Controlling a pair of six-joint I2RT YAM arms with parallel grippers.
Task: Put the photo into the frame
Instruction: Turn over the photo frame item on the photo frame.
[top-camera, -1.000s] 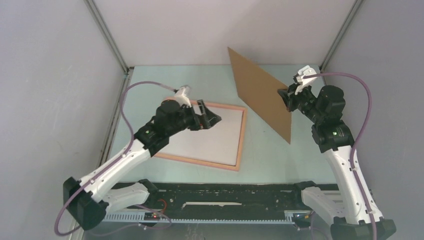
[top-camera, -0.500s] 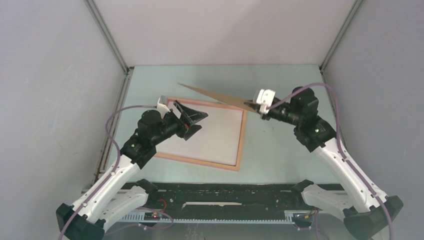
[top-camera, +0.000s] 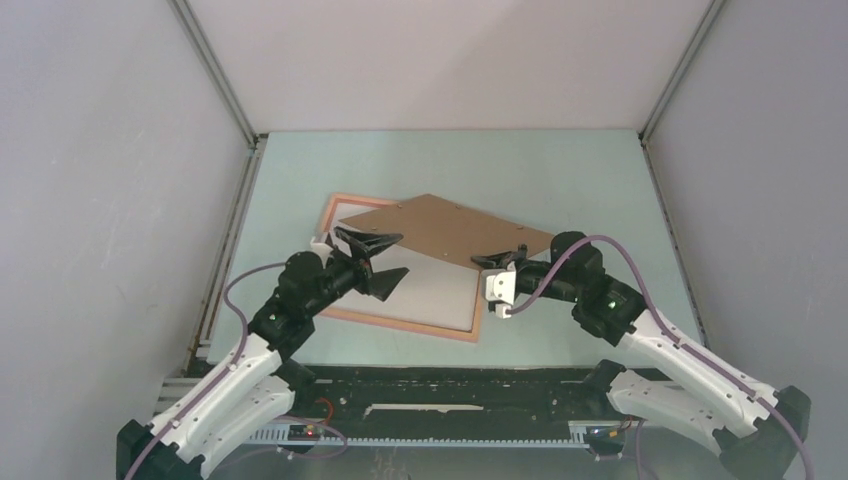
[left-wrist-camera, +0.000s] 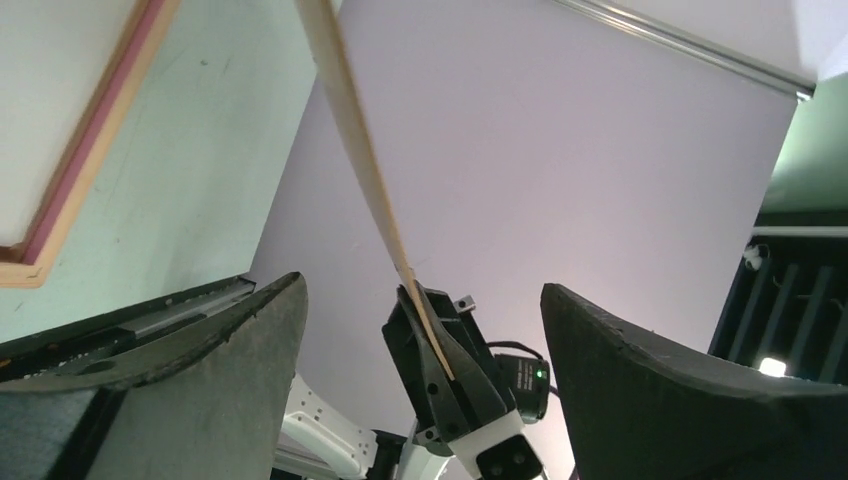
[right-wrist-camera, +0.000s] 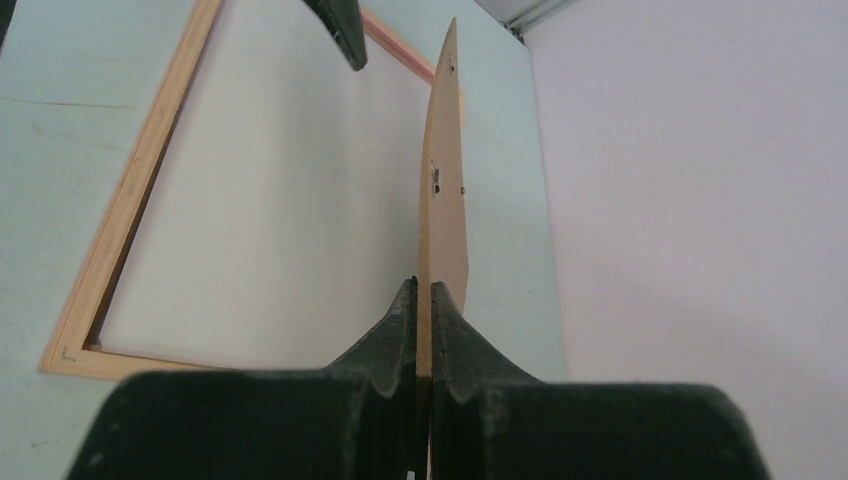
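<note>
Though unclear overhead, board (right-wrist-camera: 443, 200) between fingers (right-wrist-camera: 395, 330)

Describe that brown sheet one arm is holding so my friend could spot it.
Start at the pale green table, where a salmon-pink frame lies flat. Over its far half slants the brown board, pinched at one edge by the right end effector. It alone is plain brown and held tilted, not lying flat.
</note>
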